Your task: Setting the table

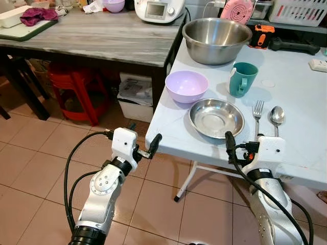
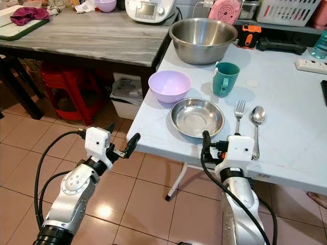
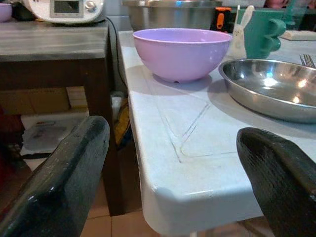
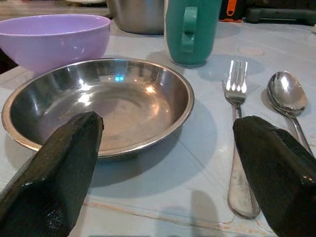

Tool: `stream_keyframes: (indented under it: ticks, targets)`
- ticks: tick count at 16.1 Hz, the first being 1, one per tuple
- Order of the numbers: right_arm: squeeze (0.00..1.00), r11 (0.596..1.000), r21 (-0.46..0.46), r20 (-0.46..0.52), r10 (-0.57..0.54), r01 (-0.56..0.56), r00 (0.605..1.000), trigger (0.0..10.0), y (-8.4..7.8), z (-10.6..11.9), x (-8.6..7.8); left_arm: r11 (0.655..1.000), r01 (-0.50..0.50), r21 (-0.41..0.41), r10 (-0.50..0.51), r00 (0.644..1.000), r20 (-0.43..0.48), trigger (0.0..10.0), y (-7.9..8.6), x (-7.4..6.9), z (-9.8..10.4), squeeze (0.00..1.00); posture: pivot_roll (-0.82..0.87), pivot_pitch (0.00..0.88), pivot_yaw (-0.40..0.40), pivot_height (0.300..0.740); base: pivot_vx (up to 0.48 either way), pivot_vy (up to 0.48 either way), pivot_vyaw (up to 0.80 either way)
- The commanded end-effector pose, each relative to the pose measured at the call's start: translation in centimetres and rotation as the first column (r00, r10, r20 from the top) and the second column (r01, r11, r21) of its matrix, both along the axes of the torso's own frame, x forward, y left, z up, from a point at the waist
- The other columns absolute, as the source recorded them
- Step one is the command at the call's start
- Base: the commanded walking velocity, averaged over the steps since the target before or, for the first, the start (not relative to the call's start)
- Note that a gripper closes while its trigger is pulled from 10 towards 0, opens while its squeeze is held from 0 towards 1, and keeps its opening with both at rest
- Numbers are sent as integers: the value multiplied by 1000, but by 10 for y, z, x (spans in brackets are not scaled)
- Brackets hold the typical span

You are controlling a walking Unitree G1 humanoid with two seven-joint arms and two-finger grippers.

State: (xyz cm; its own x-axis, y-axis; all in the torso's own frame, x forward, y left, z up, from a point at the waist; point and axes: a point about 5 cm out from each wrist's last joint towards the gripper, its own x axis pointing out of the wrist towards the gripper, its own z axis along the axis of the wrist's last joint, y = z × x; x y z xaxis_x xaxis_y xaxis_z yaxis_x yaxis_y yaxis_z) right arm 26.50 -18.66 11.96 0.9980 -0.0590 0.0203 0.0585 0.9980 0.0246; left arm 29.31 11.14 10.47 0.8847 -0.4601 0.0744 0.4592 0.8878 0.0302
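On the pale blue table [image 1: 296, 102] a steel plate [image 1: 216, 118] lies near the front edge. A fork [image 1: 258, 113] and a spoon [image 1: 277, 117] lie just right of it. Behind the plate stand a purple bowl [image 1: 186, 86] and a teal mug [image 1: 242, 79]. My left gripper [image 1: 144, 137] is open, hovering off the table's front left corner [image 3: 182, 197] at edge height, with nothing between its fingers. My right gripper [image 1: 242, 145] is open and empty at the front edge, facing the plate [image 4: 106, 106] and the fork [image 4: 236, 98].
A large steel bowl [image 1: 216, 40] sits at the table's back. A grey wooden table [image 1: 102, 35] stands to the left with an appliance [image 1: 159, 9] on it; a red stool [image 1: 76, 92] and boxes [image 1: 135, 97] sit beneath. Tiled floor [image 1: 36, 163] lies under my arms.
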Motion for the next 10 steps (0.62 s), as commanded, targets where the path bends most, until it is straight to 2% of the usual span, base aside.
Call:
stream_keyframes:
  ticks: [1, 4, 7, 10]
  targets:
    - [0, 1000, 4, 16, -11, 11, 1000, 10000, -4, 7, 0, 999, 43, 33, -42, 999, -18, 10000, 0, -5, -6, 0, -108, 124, 35, 740, 0, 0, 0]
    - [0, 998, 56, 20, -33, 32, 999, 10000, -10, 21, 10, 985, 129, 113, -129, 992, -2, 10000, -5, -13, -8, 0, -109, 130, 37, 740, 0, 0, 0]
    - [0, 995, 73, 11, -64, 63, 998, 10000, -19, 25, 16, 986, 126, 112, -126, 992, -3, 10000, -5, -13, -7, 0, -109, 136, 36, 740, 0, 0, 0]
    - [0, 997, 36, -1, -69, 69, 998, 10000, -24, 30, 22, 987, 118, 106, -118, 993, -6, 10000, -5, -12, -7, 0, -109, 139, 35, 740, 0, 0, 0]
